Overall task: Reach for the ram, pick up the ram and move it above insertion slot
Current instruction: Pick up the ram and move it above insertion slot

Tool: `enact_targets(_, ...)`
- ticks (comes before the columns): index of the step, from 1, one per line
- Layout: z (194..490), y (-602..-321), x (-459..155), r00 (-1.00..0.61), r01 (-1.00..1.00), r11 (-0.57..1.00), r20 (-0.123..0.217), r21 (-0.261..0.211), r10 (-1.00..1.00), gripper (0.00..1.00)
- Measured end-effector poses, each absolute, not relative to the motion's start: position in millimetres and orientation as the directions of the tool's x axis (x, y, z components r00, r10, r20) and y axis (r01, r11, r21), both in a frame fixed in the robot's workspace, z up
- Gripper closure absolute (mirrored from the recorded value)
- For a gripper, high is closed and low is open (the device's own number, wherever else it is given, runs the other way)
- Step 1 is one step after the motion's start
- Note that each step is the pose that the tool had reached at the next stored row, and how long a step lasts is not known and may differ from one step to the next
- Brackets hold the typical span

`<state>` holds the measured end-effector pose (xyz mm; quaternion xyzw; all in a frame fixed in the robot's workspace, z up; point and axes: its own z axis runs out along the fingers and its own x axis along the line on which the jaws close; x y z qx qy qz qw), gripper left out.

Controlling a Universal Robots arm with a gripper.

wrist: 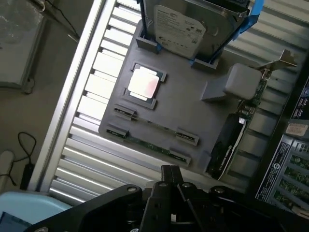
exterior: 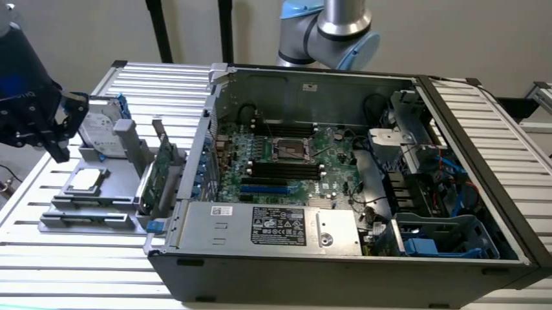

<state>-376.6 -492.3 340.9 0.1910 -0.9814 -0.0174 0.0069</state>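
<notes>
The ram is a thin green stick lying on edge between two grey clips at the front of a grey holder. My gripper hangs above and just in front of it, fingers together and holding nothing. In the exterior view my gripper is at the far left, above the holder and outside the open computer case. The motherboard's long black memory slots lie inside the case beside the processor socket.
The holder also carries a hard drive, a processor chip and an upright green expansion card with a metal bracket. The case wall stands between holder and motherboard. The power supply sits at the case front.
</notes>
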Motion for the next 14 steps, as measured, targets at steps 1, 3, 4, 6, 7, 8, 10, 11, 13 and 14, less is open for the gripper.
enact_targets(1,340.5,-492.3,-376.6,-0.920,-0.391,0.920,0.007,0.037,-0.392,0.89)
enact_targets(3,339.7,-492.3,-376.6,-0.905,-0.424,0.905,0.007,0.037,-0.425,0.89)
enact_targets(4,339.3,-492.3,-376.6,-0.897,-0.441,0.897,0.007,0.037,-0.441,0.89)
enact_targets(6,338.4,-492.3,-376.6,-0.881,-0.473,0.880,0.007,0.037,-0.473,0.89)
enact_targets(7,338.0,-492.3,-376.6,-0.872,-0.489,0.872,0.007,0.037,-0.489,0.89)
enact_targets(8,337.6,-492.3,-376.6,-0.863,-0.504,0.863,0.007,0.037,-0.505,0.89)
enact_targets(10,336.7,-492.3,-376.6,-0.844,-0.536,0.843,0.007,0.037,-0.537,0.89)
enact_targets(11,336.3,-492.3,-376.6,-0.834,-0.551,0.834,0.007,0.037,-0.552,0.89)
enact_targets(13,335.5,-492.3,-376.6,-0.814,-0.581,0.813,0.007,0.037,-0.581,0.89)
enact_targets(14,335.1,-492.3,-376.6,-0.803,-0.596,0.802,0.007,0.037,-0.596,0.89)
